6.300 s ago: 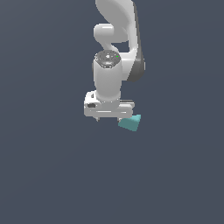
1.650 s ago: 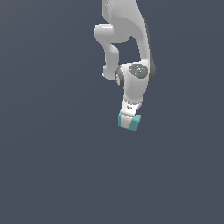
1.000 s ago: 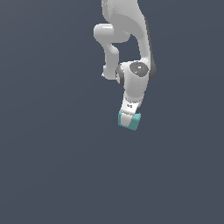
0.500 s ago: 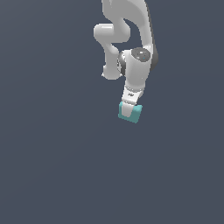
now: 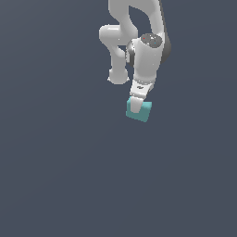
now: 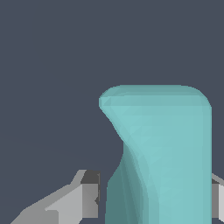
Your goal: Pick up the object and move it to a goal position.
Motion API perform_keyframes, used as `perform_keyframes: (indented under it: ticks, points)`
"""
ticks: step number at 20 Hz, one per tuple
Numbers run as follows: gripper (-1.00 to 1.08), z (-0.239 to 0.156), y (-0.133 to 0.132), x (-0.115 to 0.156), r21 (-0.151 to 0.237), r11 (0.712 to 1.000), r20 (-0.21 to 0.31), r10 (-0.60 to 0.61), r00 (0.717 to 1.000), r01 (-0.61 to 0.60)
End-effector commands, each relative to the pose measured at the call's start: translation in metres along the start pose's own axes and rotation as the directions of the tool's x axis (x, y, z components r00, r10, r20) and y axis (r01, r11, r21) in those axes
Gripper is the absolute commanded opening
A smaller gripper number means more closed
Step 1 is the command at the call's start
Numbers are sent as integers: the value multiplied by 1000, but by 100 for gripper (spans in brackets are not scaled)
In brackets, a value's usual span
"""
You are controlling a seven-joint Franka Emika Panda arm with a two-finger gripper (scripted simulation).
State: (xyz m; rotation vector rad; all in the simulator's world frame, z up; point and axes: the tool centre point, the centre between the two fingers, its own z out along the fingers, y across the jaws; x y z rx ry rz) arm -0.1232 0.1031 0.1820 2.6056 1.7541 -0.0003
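Block (image 5: 140,112), teal, plain and unmarked, with rounded edges; held between the fingers (image 5: 135,106) of the white arm (image 5: 147,55), at the arm's lower end, a little to the exterior view's right of centre and in the upper half of that view. Fingers: clenched on the block, one light pad lying across its near face in the exterior view. Wrist view: the block (image 6: 166,157) fills much of the picture, its one side pinched inward in a curved waist, a grey finger (image 6: 83,194) close beside that side and the edge of a second finger (image 6: 218,197) against the opposite side; whether the first finger touches the teal face cannot be told from this view. Arm: white links with a dark joint band, bent over from the top of the exterior view, wrist pointing down toward the block. Surface (image 5: 60,176): uniform dark slate grey; whether the block rests on it or hangs clear of it cannot be told
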Motion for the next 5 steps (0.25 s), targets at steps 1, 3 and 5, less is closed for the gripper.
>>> perform_keyframes:
  ticks: [1, 3, 5]
  points:
    - [-100, -6, -3, -1, 0, 1000, 0, 0, 1000, 0]
    - [-100, -8, -4, -1, 1, 1000, -1, 0, 1000, 0]
    - [-100, -9, -4, -1, 1, 1000, -1, 0, 1000, 0]
